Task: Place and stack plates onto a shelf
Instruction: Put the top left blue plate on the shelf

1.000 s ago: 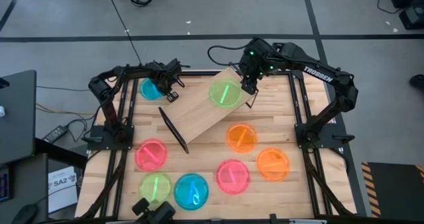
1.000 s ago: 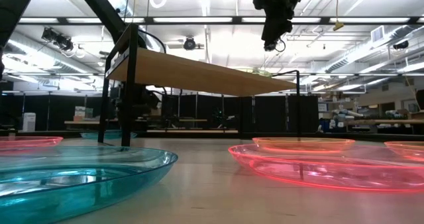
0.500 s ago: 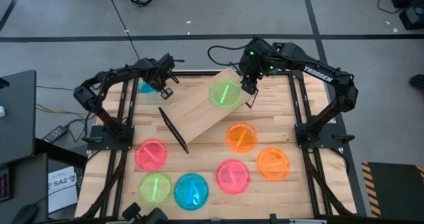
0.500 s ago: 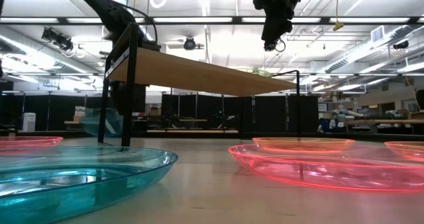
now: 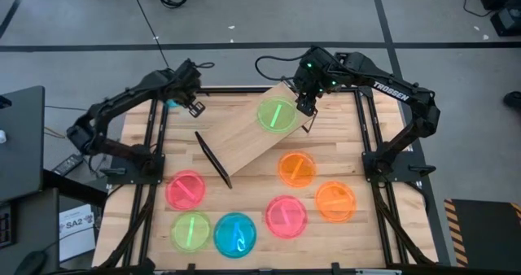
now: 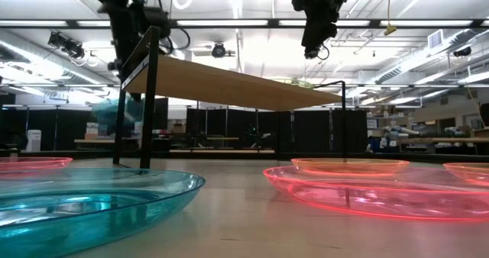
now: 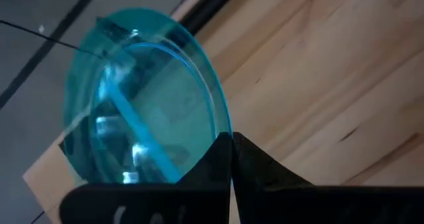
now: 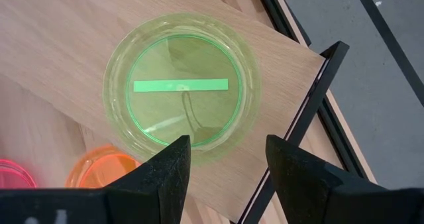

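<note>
My left gripper (image 7: 230,139) is shut on a blue plate (image 7: 142,98) and holds it in the air by the far left corner of the shelf (image 5: 252,128). In the high view this gripper (image 5: 192,102) hides most of that plate (image 5: 168,102). The low view shows the plate (image 6: 114,114) behind the shelf's black leg (image 6: 147,98). A green plate (image 5: 277,114) lies flat on the shelf board. My right gripper (image 8: 228,171) is open and hovers just above that green plate (image 8: 180,85), touching nothing. My left gripper pinches the blue plate's rim (image 7: 222,132) between its two shut fingers. The plate is lifted clear of the table and stands out beyond the fingertips, steeply tilted.
Six more plates lie on the slatted table (image 5: 252,181) near the shelf: pink (image 5: 186,188), green (image 5: 190,230), blue (image 5: 235,233), pink (image 5: 286,216) and two orange (image 5: 296,168) (image 5: 335,200). The shelf sits askew, with its wire legs (image 5: 213,157) at both ends.
My left gripper has risen and drawn toward the table's far left corner with the blue plate. The plate, which lay on the table a second ago, is now lifted clear and tipped steeply.
</note>
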